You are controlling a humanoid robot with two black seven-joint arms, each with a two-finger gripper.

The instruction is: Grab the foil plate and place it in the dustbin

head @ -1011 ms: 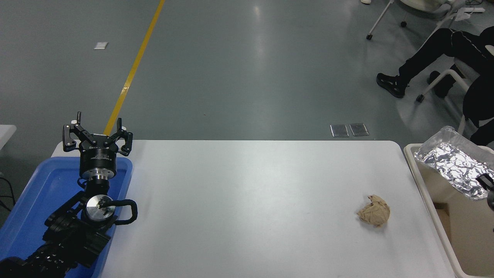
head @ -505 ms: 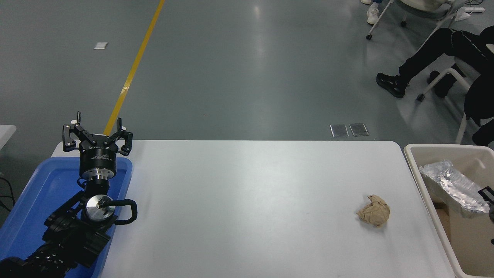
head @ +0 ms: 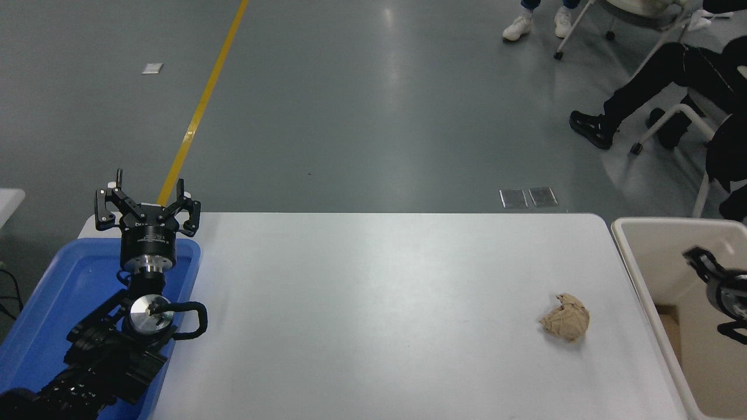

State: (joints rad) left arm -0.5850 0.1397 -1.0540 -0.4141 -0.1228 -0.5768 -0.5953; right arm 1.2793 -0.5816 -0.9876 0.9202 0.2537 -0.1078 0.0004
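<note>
While the white bench [head: 379, 303] lies broad and mostly bare between its rounded far corners, only a crumpled brown paper ball [head: 565, 325] sits on it, near the right edge and apart from the dustbin [head: 636, 256]. That cream bin stands just beside the bench's right edge, its thick rim running down toward the picture's bottom right. A blue tray [head: 64, 280] overlaps the bench's left edge, and the left claw [head: 148, 205] is parked above the tray's far end, fingers spread wide and holding nothing.

The right claw [head: 703, 262] reaches in from the right edge over the bin's opening; it is blurred and partly cut off, so I cannot tell whether it is spread or closed.

Half a second ago the foil plate hung at this claw inside the bin's mouth, and a second ago it was higher, above the rim. Now no foil shows at all; it is out of sight, and only the bin's pale inner walls and a brown piece by the left one appear. A person's white shoes [head: 534, 22] have come into view at the top.
</note>
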